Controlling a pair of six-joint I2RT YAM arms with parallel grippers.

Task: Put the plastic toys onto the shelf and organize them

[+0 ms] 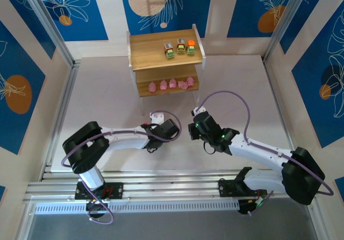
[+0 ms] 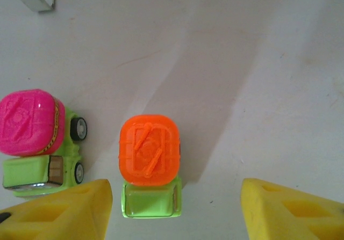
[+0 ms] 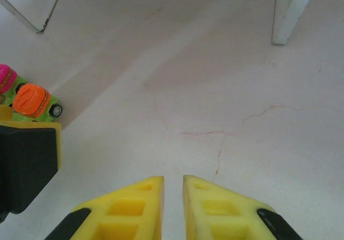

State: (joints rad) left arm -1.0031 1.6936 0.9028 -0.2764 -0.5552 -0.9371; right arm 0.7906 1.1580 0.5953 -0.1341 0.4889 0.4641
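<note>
We note left hand (image 2: 174,189) open astride the orange-topped toy (image 2: 149,150), right hand (image 3: 173,183) nearly closed, empty; off-centre closing may shove it sideways, spoiling the grip.

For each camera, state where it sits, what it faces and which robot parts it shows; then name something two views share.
Top external: above and behind the arms, looking down on shelf, left gripper and right gripper.
Left wrist: on the left arm, facing down at the orange-topped truck between the left fingers.
Right wrist: low, facing along the table toward a shelf leg; right fingers below.
Shared: both wrist views show the orange-topped truck.
</note>
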